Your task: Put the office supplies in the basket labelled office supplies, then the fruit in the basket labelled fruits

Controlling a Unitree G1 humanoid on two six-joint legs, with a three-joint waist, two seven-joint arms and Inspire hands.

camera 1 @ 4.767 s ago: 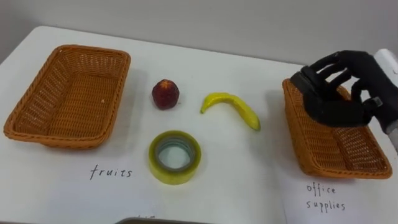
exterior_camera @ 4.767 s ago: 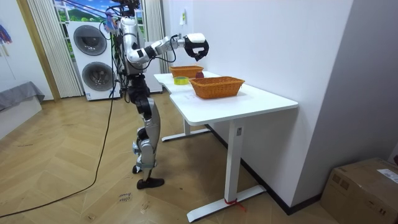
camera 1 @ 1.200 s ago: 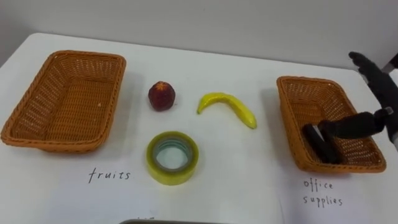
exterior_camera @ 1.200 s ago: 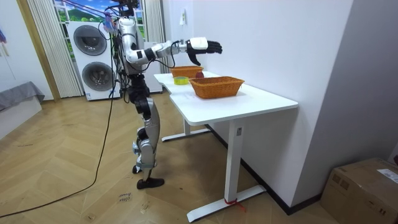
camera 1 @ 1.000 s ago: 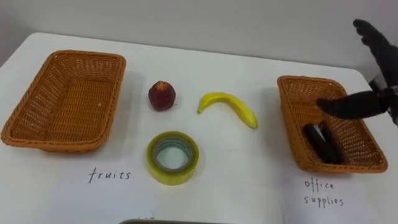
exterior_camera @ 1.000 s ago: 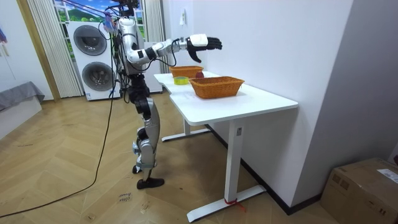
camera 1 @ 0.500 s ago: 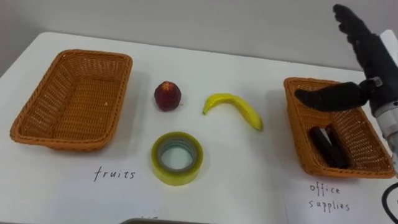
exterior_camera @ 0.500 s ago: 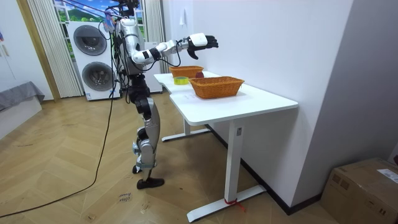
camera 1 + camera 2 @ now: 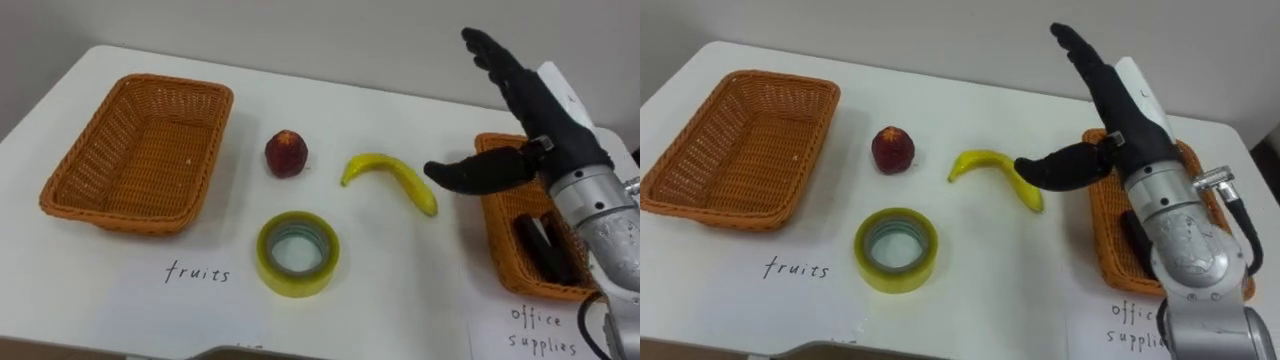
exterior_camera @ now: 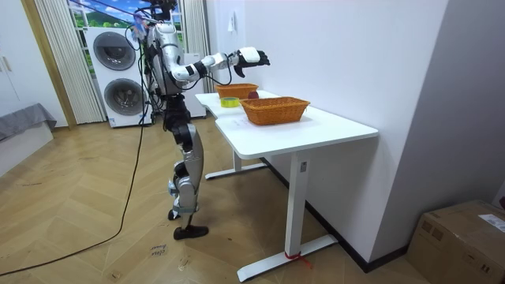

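Right hand (image 9: pixel 552 122): fingers straight and fanned, thumb stuck out sideways, holding nothing. It hangs in the air just right of the banana (image 9: pixel 392 178), with the thumb tip close to the banana's right end.
What changed: about 1 second back this hand was farther right, over the right basket (image 9: pixel 500 245). It has swung left toward the banana.
Black item (image 9: pixel 545 250): lying in that right basket, right of the banana and partly hidden behind the forearm. The hand is clear of it.
Red fruit (image 9: pixel 286 153): on the table (image 9: pixel 400 290), left of the banana and apart from it.
Tape roll (image 9: pixel 297 253): flat on the table, left of the banana and nearer the robot.
Left basket (image 9: pixel 150 150): well left of the banana, beyond the red fruit, with nothing in it.
Robot: stands at the table's long side with its right arm raised out over it.
What it means: 1 office thing looks sorted. 3 things remain, 2 fruits and the tape. My guess is the banana comes next, and it has to go past the red fruit to the left basket.
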